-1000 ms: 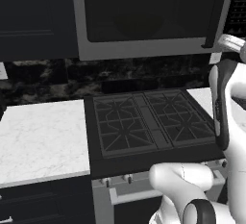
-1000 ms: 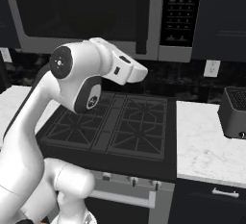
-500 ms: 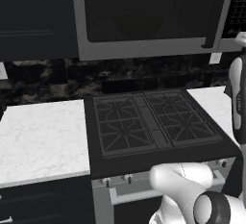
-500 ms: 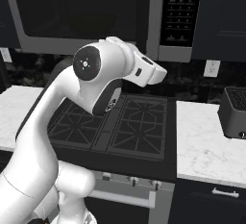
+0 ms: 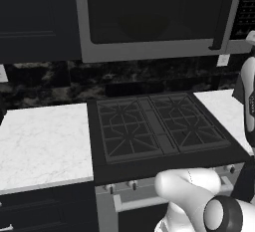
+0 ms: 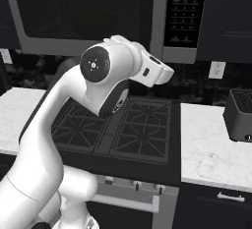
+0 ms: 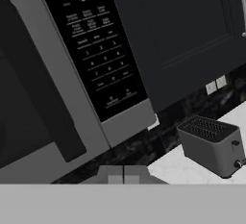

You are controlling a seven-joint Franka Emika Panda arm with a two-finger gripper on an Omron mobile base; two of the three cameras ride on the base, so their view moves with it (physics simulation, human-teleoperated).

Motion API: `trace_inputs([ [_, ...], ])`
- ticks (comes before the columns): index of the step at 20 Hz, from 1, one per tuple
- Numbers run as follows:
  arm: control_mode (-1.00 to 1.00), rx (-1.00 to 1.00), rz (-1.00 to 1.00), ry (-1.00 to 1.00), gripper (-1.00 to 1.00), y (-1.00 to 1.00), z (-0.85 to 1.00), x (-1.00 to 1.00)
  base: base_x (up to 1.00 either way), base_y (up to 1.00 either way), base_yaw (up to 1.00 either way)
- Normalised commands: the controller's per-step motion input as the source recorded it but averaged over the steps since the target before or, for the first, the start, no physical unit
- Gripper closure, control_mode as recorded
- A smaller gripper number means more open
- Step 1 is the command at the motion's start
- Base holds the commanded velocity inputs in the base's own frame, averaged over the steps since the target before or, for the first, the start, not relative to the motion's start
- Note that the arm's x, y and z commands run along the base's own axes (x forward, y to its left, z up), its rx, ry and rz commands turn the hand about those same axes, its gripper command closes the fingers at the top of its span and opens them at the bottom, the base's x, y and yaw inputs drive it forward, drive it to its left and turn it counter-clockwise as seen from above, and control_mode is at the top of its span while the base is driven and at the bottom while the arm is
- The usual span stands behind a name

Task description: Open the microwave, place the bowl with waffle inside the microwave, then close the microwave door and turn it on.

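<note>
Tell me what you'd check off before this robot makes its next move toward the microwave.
1. Microwave door shut: ok, it sits flush in both base views, so opening comes first.
2. Door handle free to reach: ok, nothing hangs in front of it.
3. Button panel in sight: ok, the hand view shows it with the clock lit.
4. Hand open and ready: no, the fingers are close together.
5. Bowl and waffle located: cannot tell from these pictures.
6. Toaster out of the way: ok, it stands on the counter right of the stove.
</note>
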Motion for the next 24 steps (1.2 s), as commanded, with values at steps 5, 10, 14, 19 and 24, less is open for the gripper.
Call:
trace_inputs([
  [5,-1.00,0.01,0.00,0.02,1.00,-0.02,0.12,0.05,0.00,0.00,0.00],
  [10,-1.00,0.06,0.00,0.06,1.00,-0.12,0.26,0.18,0.00,0.00,0.00],
  [14,-1.00,0.06,0.01,0.10,1.00,-0.24,0.14,0.25,0.00,0.00,0.00],
  [19,-1.00,0.10,0.05,0.01,1.00,-0.39,0.18,0.10,0.00,0.00,0.00],
  [24,-1.00,0.03,0.02,0.01,1.00,-0.07,0.07,0.03,0.00,0.00,0.00],
])
